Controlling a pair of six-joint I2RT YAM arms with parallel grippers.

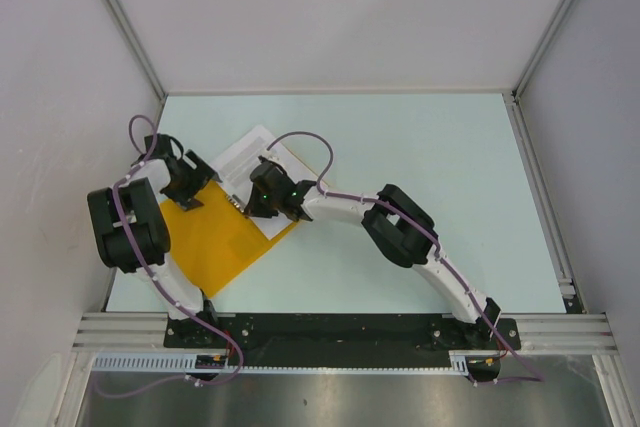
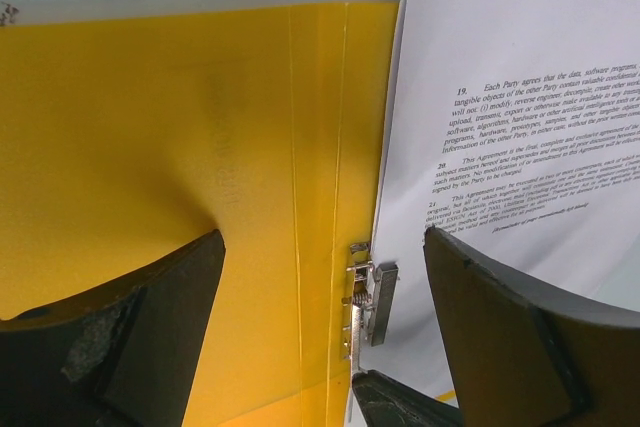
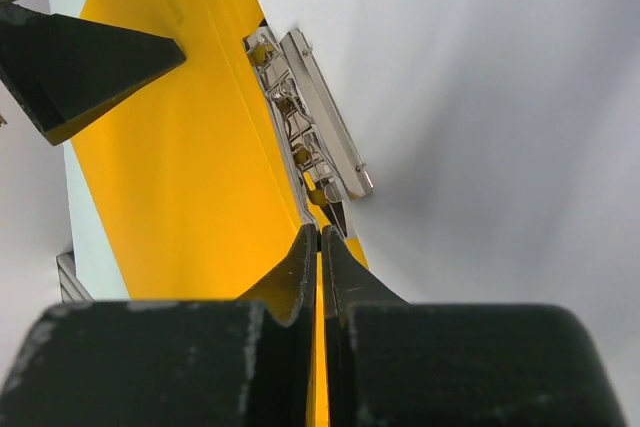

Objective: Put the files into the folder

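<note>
The orange-yellow folder [image 1: 215, 237] lies open on the table's left side. The files [image 1: 245, 147], white printed sheets, rest on its far half, beside a metal spring clip [image 2: 372, 292] at the spine. My left gripper [image 2: 322, 247] hangs open over the spine, one finger above the bare yellow cover [image 2: 150, 127], the other above the files [image 2: 500, 117]. My right gripper [image 3: 320, 232] is shut with nothing between its fingers, its tips right at the near end of the clip [image 3: 320, 117]. I cannot tell whether they touch it. The folder's label is out of view.
White walls with metal frame rails [image 1: 120, 27] enclose the pale green table [image 1: 420, 147]. The two arms meet over the folder, their fingers close together; a left finger [image 3: 90, 67] shows in the right wrist view. A metal rail [image 1: 350, 327] runs along the near edge.
</note>
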